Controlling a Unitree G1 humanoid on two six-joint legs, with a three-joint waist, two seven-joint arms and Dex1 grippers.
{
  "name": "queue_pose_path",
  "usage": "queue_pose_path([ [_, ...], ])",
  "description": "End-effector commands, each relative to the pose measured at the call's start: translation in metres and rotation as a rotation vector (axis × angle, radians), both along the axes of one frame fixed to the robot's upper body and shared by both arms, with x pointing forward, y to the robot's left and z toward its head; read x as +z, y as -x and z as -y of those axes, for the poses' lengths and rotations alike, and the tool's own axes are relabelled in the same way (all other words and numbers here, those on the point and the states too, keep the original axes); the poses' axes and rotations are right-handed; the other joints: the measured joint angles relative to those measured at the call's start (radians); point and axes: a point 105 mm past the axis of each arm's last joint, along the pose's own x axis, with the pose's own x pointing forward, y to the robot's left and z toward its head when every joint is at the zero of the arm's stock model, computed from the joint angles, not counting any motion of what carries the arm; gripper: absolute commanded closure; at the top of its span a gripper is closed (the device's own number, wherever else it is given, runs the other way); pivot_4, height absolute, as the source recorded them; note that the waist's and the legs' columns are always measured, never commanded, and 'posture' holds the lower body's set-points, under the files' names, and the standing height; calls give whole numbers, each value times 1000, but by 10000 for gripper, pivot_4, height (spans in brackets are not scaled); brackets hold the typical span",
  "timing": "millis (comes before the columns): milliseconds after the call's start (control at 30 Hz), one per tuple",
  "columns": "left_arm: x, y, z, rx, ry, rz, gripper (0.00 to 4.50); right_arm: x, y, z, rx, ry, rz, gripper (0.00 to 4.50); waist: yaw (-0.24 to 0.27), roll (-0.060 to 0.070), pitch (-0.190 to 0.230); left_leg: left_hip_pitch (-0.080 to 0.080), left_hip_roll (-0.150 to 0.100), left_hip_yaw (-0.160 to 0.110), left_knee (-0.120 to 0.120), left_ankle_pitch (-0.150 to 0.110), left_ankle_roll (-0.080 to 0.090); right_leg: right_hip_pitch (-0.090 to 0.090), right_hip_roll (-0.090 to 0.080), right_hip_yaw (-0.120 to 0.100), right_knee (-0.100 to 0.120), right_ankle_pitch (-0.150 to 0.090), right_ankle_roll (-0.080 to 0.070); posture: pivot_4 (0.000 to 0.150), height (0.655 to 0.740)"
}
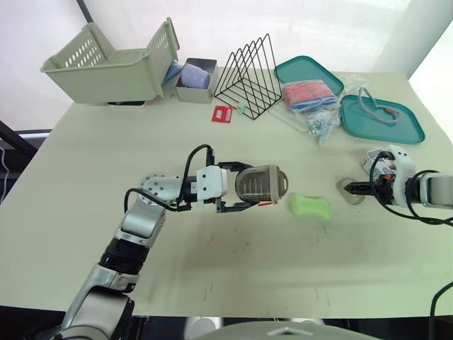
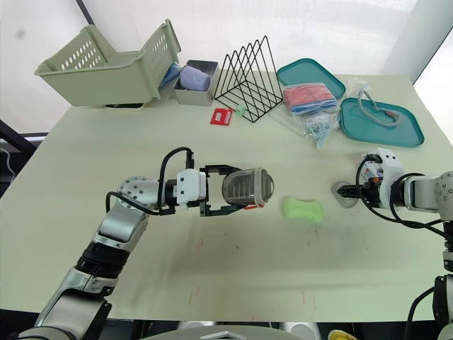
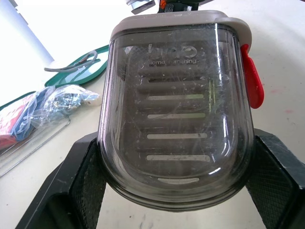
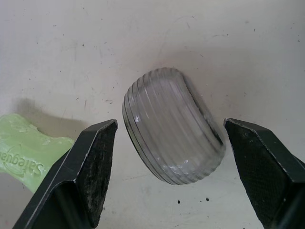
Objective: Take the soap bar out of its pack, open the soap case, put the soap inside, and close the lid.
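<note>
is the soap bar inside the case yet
No, the green soap bar lies bare on the table, apart from the soap case gripped in the left claw.

Reaches toward 3 o'clock with left gripper (image 1: 244, 188), clamping soap case (image 1: 263, 182) between both fingers. Points toward 9 o'clock with right gripper (image 1: 352, 189), fingers spread wide apart.

Silver-grey arms (image 1: 138, 227), white wrist housings (image 1: 211, 183), black cables (image 1: 190, 161), black textured gripper fingers (image 3: 71, 191).
</note>
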Motion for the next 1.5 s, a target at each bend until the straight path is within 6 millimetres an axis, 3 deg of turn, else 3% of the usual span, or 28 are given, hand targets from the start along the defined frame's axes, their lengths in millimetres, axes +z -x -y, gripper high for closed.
queue_pose_path([
  [33, 4, 0, -7, 11, 10, -5, 10511, 8, 1, 3, 6, 6, 24, 935, 0, 0, 0, 0, 0, 0, 0, 0, 0, 0, 0, 0, 0, 0, 0, 1500, 7400],
  [67, 5, 0, -5, 10, 21, -9, 5500, 8, 1, 3, 6, 6, 23, 324, 0, 0, 0, 0, 0, 0, 0, 0, 0, 0, 0, 0, 0, 0, 0, 1500, 7400],
  [133, 8, 1, -3, 8, 45, -14, 489, 8, 1, 4, 6, 6, 21, 0, 0, 0, 0, 0, 0, 0, 0, 0, 0, 0, 0, 0, 0, 0, 0, 1500, 7400],
  [567, 10, 3, -8, 37, 65, -54, 240, 9, -1, 6, 6, 14, 16, 0, 1, 0, 0, 0, 0, 0, 0, 0, 0, 0, 0, 0, 0, 0, 0, 1500, 7400],
  [767, 33, 9, -13, 5, 142, -98, 240, 11, -2, 8, 5, 17, 14, 0, 1, 0, 0, 0, 0, 0, 0, 0, 0, 0, 0, 0, 0, 0, 0, 1500, 7400],
  [967, 61, 16, -2, -2, 391, -148, 240, 26, -10, 4, 11, 17, 35, 0, 0, 0, 0, 0, 0, 0, 0, 0, 0, 0, 0, 0, 0, 0, 0, 1500, 7400],
  [1167, 70, 28, 1, 12, 637, -105, 240, 46, -25, -14, 40, 87, 30, 0, 1, 0, 0, 0, 0, 0, 1, 0, 0, 0, 0, 0, 1, 0, 0, 1500, 7400],
  [1500, 47, 60, -49, 272, 768, -88, 240, 53, -49, -40, 54, 256, -20, 0, -8, 3, -1, 1, 0, -2, 1, 0, 0, 0, 0, -1, 3, -1, -1, 1500, 7400],
])
